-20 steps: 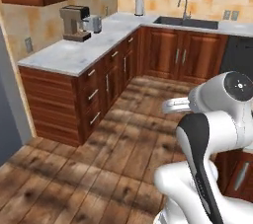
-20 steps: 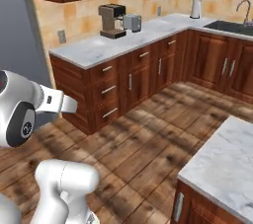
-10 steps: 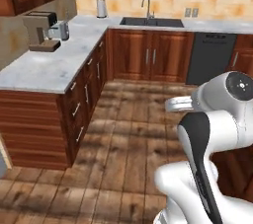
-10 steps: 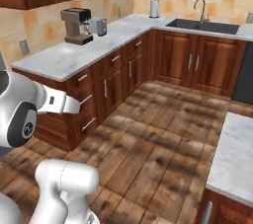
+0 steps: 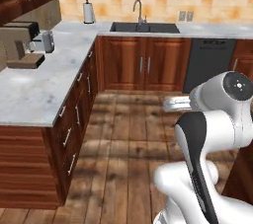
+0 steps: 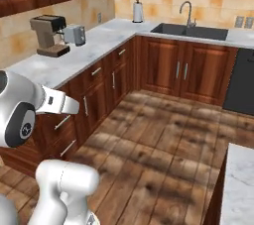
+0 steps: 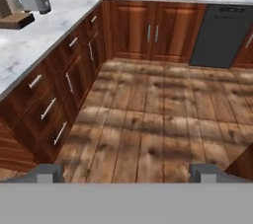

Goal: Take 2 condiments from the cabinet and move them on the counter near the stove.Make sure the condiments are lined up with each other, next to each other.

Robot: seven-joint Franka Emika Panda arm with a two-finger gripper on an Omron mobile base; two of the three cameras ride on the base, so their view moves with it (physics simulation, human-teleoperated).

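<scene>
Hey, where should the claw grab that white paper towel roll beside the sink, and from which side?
Probably around the middle of the paper towel roll, coming level from the floor side: it stands upright and round on the counter, wall close behind.

base has turned; sink (image 5: 144, 27) now ahead, counter (image 5: 44, 85) left.

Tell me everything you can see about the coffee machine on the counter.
The coffee machine is a boxy brown and tan appliance with a dark top block and a flat base plate, with an open gap between them. It stands upright on the white marble counter, close to the tiled back wall, under the wooden wall cabinets. A small steel toaster stands close beside it; whether they touch is unclear. Nothing rests on its base plate as far as can be seen.
</scene>
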